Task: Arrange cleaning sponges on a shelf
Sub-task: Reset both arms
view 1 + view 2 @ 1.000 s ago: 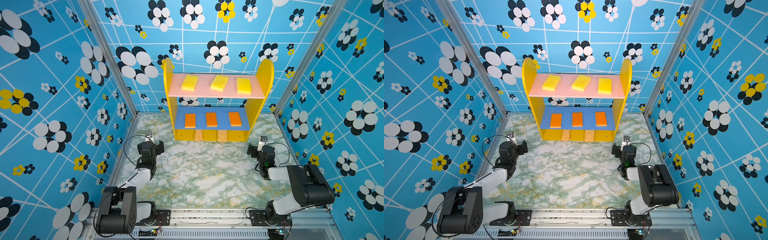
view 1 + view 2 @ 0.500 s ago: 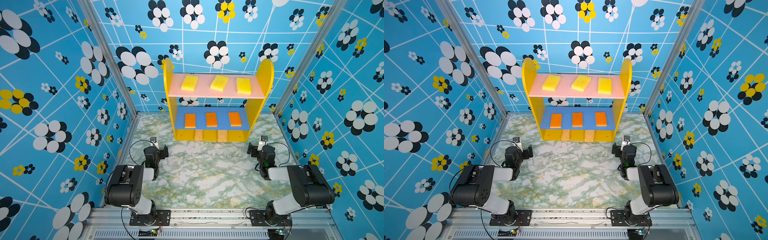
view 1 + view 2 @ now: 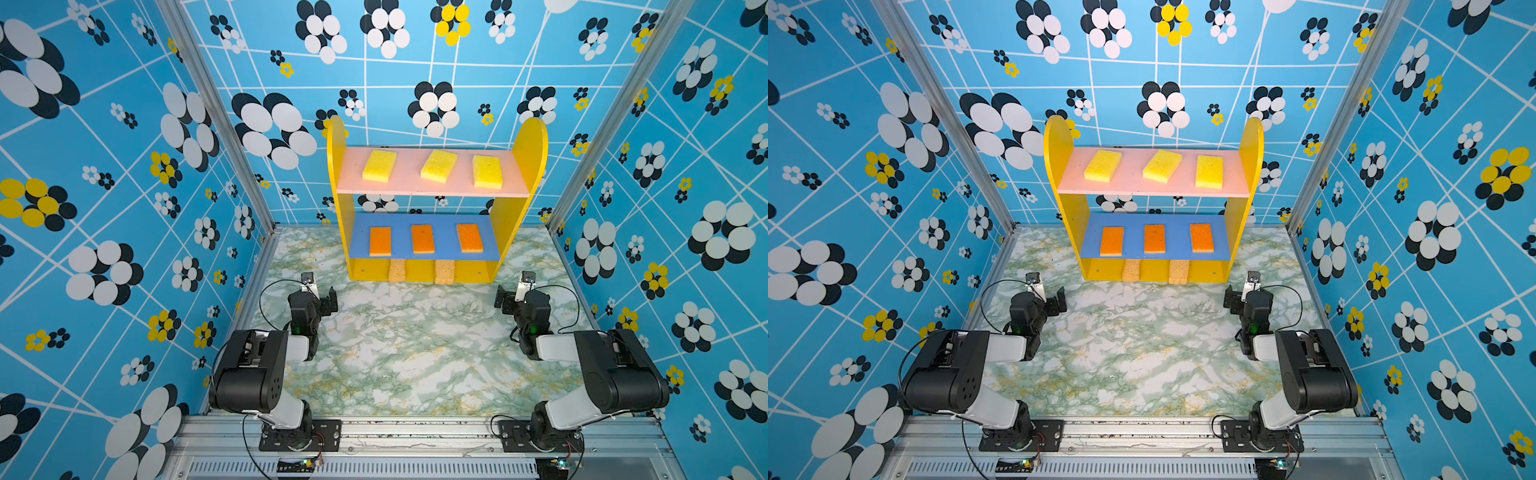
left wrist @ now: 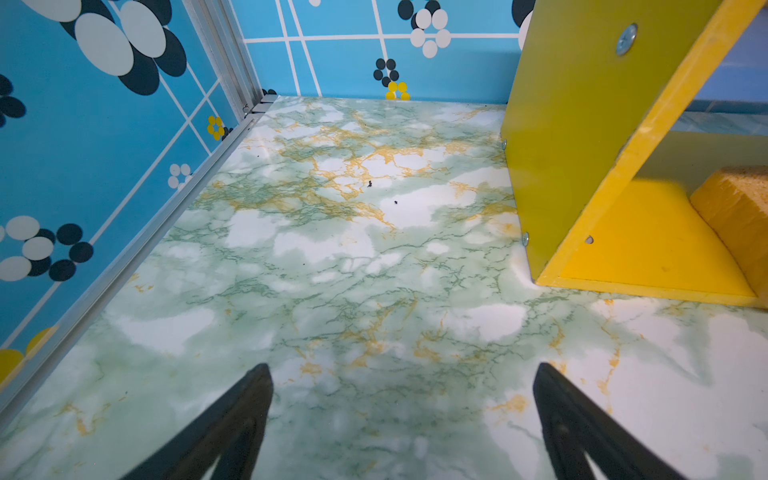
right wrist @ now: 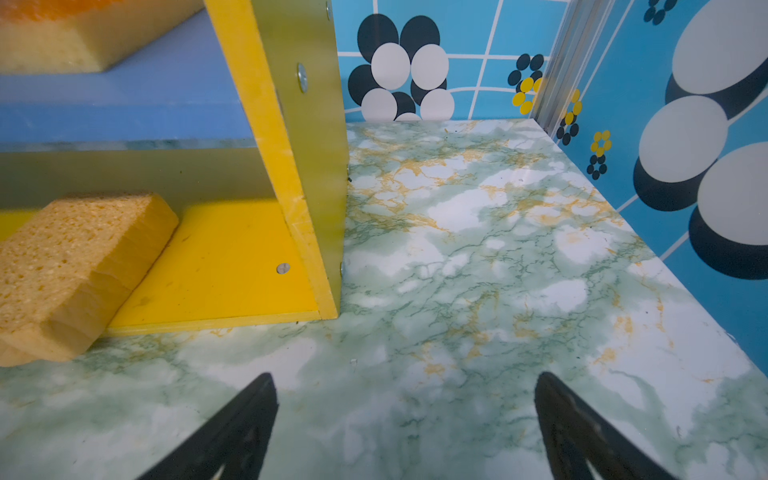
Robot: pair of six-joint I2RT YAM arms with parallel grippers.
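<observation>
The shelf [image 3: 524, 166] stands at the back in both top views. Three yellow cleaning sponges [image 3: 439, 166] lie on its pink upper board. Three orange ones [image 3: 423, 239] lie on the blue lower board. Two tan blocks [image 3: 397, 271] sit in the yellow base, their ends sticking out in front. My left gripper [image 3: 321, 293] [image 4: 401, 370] is open and empty over the marble floor, left of the shelf front. My right gripper [image 3: 513, 296] [image 5: 405, 378] is open and empty to the shelf's right. The right wrist view shows a tan block [image 5: 70, 266] close by.
Patterned blue walls [image 3: 124, 208] close in the marble floor [image 3: 407, 353] on three sides, with metal rails [image 3: 257, 266] along the edges. Both arm bases [image 3: 1017, 436] sit at the front rail. The shelf's side panel [image 4: 582, 124] stands beside the left gripper.
The left arm has folded back toward its base, its elbow now raised, and its gripper has shifted a little to the right. The right arm and all sponges are unmoved.
</observation>
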